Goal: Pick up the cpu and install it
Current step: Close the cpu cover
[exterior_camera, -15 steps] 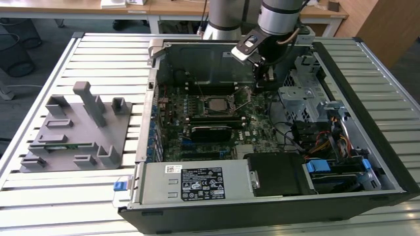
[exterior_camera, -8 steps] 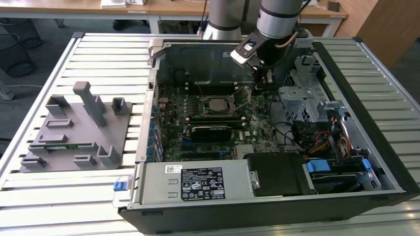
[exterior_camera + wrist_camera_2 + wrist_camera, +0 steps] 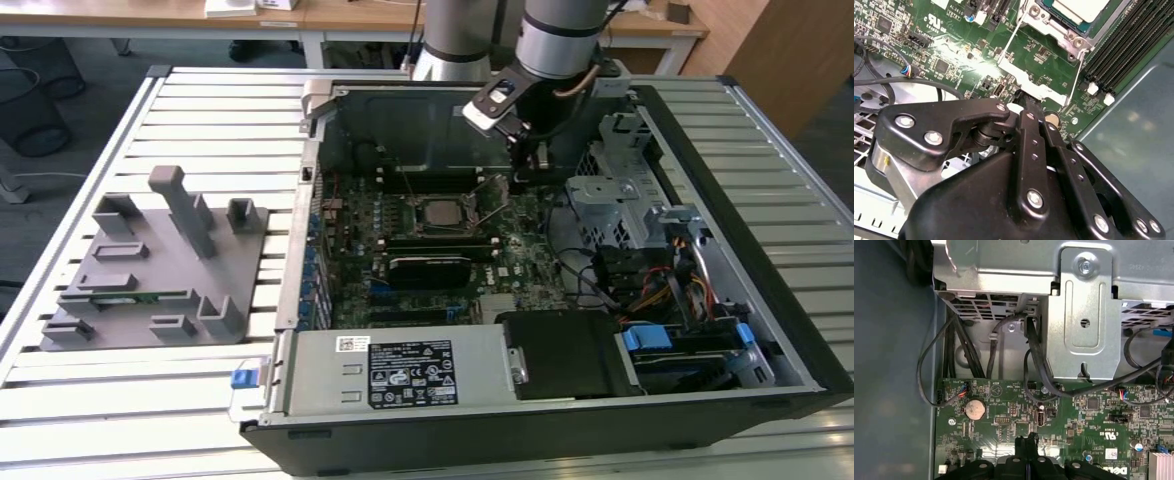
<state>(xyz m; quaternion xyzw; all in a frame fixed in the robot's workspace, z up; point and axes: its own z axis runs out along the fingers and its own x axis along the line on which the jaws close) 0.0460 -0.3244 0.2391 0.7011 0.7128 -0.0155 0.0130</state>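
Note:
The cpu (image 3: 438, 212) lies in the silvery-framed socket in the middle of the motherboard (image 3: 534, 262) of the open computer case. In the second wrist view its silvery top (image 3: 1081, 7) shows inside the socket frame, with thin wire levers (image 3: 1009, 46) running beside it. My gripper (image 3: 523, 178) hangs low over the board, just to the exterior view's right of the socket. Its fingers are pressed together, and I see nothing between them. In the second wrist view the gripper (image 3: 1031, 104) ends close to the socket's pale metal plate (image 3: 1029, 82). In the first wrist view the gripper (image 3: 1029, 439) stands over bare green board.
A grey fixture block (image 3: 147, 265) holding a green memory stick (image 3: 134, 297) stands at the exterior view's left of the case. A metal drive cage (image 3: 627, 200) and cables (image 3: 1036, 360) crowd the side near the gripper. A coin battery (image 3: 974, 409) sits on the board. The power supply (image 3: 387, 370) fills the front.

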